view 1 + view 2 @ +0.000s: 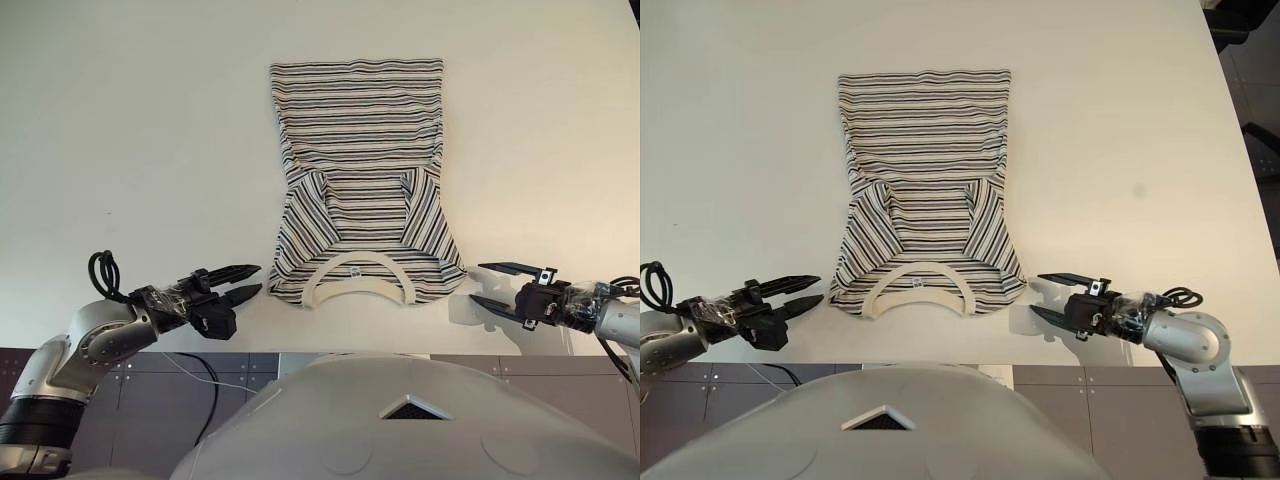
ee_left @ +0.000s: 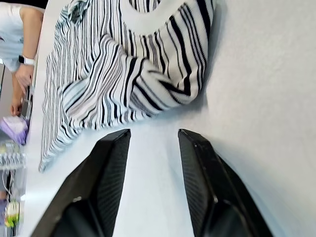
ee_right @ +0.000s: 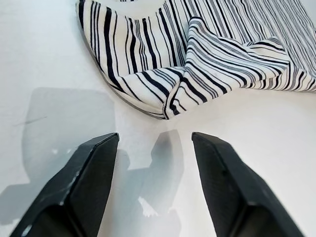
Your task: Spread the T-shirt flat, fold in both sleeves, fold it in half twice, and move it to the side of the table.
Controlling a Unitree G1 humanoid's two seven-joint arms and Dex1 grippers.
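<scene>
The striped T-shirt (image 1: 362, 150) lies on the white table (image 1: 130, 150), collar (image 1: 360, 290) toward the near edge, with both sleeves folded inward over the chest. My left gripper (image 1: 248, 281) is open just left of the shirt's near left shoulder corner (image 2: 190, 89), low by the table. On the other side, my right gripper (image 1: 484, 284) is open a short way from the near right shoulder corner (image 3: 165, 106). Neither holds cloth. The wrist views show each pair of black fingers (image 2: 111, 173) (image 3: 91, 170) spread with bare table between them.
The table's near edge (image 1: 300, 352) runs just under both grippers. Wide bare tabletop lies left and right of the shirt. A person's arm (image 2: 22, 59) shows beyond the far table edge in the left wrist view.
</scene>
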